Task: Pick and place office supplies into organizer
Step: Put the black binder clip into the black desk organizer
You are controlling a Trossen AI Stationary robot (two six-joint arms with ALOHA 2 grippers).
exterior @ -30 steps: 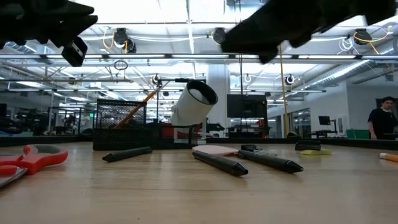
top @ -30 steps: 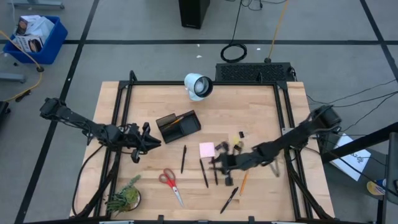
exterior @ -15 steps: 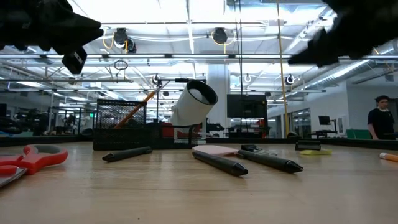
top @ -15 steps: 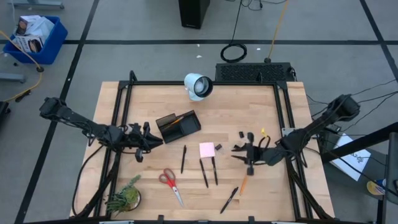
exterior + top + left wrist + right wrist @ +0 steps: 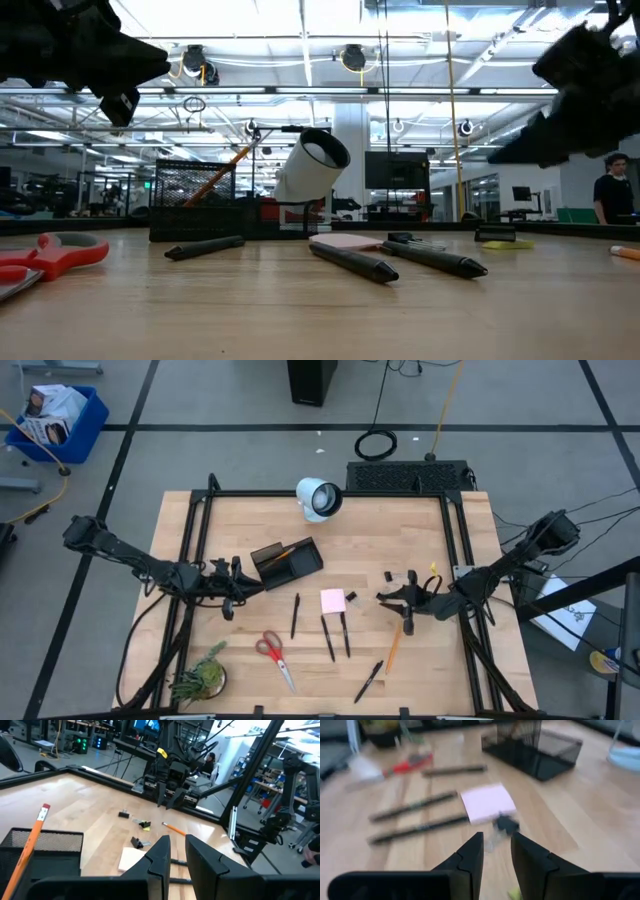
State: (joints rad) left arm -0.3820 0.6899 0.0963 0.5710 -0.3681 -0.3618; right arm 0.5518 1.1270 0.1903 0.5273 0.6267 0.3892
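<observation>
The black mesh organizer [image 5: 287, 560] stands mid-table with an orange pencil [image 5: 30, 845] leaning in it. My left gripper [image 5: 256, 582] hovers level just left of it, open by a narrow gap, with nothing between its fingers. A pink sticky pad [image 5: 333, 600], three black pens [image 5: 327, 637], a fourth pen [image 5: 368, 681], an orange pencil [image 5: 393, 650], red scissors [image 5: 273, 658] and small clips [image 5: 388, 575] lie flat on the wood. My right gripper [image 5: 383, 598] hovers right of the pad, aimed at it [image 5: 487, 802], narrowly open and holding nothing.
A white cylinder [image 5: 319, 498] lies at the table's far edge, and a green plant [image 5: 200, 678] stands at the near left corner. A black grille box [image 5: 410, 475] sits beyond the far edge. A person [image 5: 612, 190] stands far off in the room.
My right gripper has drawn back from above the pens toward the table's right edge and has sunk lower, now hovering right of the pink pad. The things on the table lie as before.
</observation>
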